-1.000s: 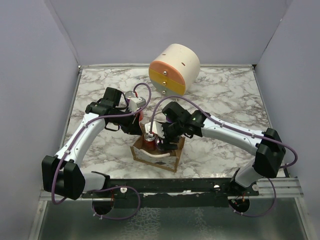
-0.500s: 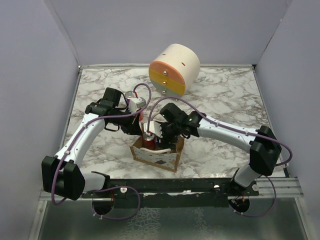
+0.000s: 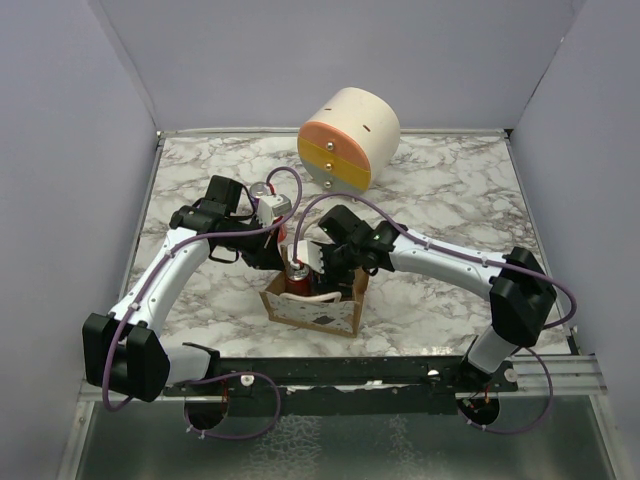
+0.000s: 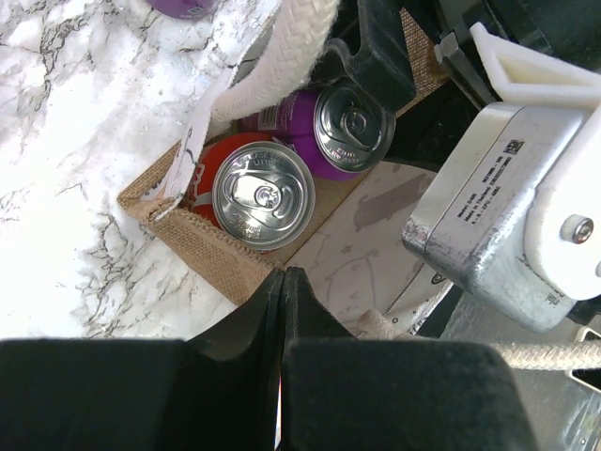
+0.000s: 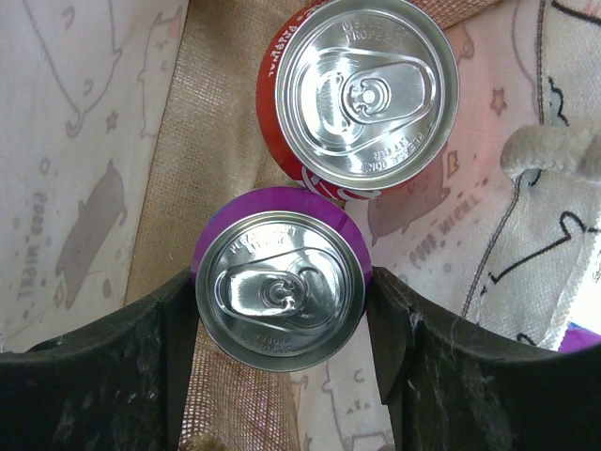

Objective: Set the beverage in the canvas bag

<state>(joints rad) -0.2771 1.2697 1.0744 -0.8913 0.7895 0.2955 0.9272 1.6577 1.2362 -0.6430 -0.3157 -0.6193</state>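
The tan canvas bag (image 3: 322, 314) stands open at the table's near middle. A red can (image 4: 261, 193) stands inside it, with a purple can (image 4: 349, 127) right beside it. My right gripper (image 5: 284, 284) reaches down into the bag and is shut on the purple can (image 5: 282, 287), a finger against each side. The red can (image 5: 362, 89) sits just beyond it. My left gripper (image 4: 282, 274) is shut at the bag's burlap rim (image 4: 202, 240), seemingly pinching it. In the top view the left gripper (image 3: 279, 257) is at the bag's far left corner and the right gripper (image 3: 319, 271) is over its mouth.
The round cream, orange and yellow drawer cabinet (image 3: 348, 138) stands at the back. A whitish rope handle (image 4: 282, 52) hangs over the bag's near side. Part of another purple object (image 4: 183, 6) lies on the marble beyond the bag.
My right gripper has moved left and down into the bag with the purple can. The bag has shifted slightly. The left arm has hardly moved.
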